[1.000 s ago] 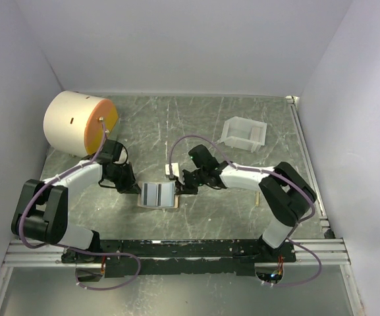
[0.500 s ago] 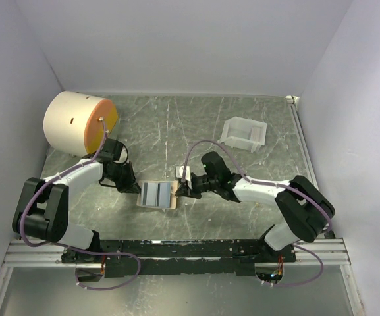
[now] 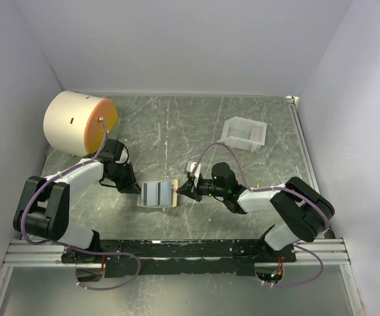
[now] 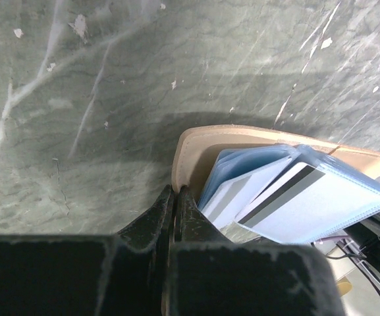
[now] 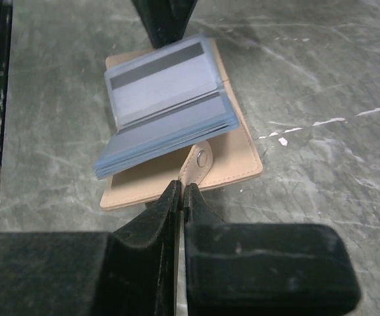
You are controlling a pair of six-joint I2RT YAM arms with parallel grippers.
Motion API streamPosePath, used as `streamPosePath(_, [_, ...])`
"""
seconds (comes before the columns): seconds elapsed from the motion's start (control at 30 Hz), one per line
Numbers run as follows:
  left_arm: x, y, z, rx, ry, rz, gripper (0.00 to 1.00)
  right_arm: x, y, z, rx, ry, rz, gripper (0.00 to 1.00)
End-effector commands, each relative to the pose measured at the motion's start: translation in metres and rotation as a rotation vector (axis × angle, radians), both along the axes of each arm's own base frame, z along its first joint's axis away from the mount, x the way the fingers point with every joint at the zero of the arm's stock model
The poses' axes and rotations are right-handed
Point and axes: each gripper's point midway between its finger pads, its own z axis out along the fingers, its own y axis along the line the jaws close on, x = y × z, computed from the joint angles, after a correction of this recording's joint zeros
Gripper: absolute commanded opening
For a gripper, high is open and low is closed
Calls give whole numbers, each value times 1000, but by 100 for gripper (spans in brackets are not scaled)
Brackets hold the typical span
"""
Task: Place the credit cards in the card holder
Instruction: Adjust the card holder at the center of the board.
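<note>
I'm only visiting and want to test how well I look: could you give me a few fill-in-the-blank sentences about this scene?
1. The card holder lies ___, not folded shut.
2. The white tray stands on the ___ arm's side.
3. The cream cylinder has an ___ face.
Missing words: open; right; orange.

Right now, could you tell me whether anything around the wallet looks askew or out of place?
Yes: on the card holder, the pale blue pockets lie fanned and skewed, lifted off its tan cover.
</note>
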Motion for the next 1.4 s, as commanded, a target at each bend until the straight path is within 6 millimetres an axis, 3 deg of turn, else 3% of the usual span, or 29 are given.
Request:
streamPosePath(0.0, [8,16,-3,80,-21,27,7,23,0,28,162,21,-177,0])
streamPosePath(0.4, [8,16,-4,80,-18,31,7,30,-13,36,249,42,-325,0])
streamPosePath(0.5, [7,12,-1,57,-22,25,7,25,-7,34,217,25,-264,0])
streamPosePath(0.73, [5,2,19,-15,-45,13,7,15,12,6,48,17,-73,3])
streamPosePath(0.83, [4,3,27,-15,-62,13,7,25,10,4,-3,67,-136,27])
streamPosePath(1.0, [-1,-3,32,-66,-76,17,7,42,4,28,59,209,-350,41])
streamPosePath(1.1, [-4,-7,33,-94,-79,15,7,51,3,17,-5,390,-486,38])
streamPosePath(1.23, [-5,-8,34,-105,-85,12,7,53,1,-6,-125,529,-630,27])
streamPosePath(1.37, [-6,-10,37,-118,-91,8,7,46,13,-10,-124,581,-632,29])
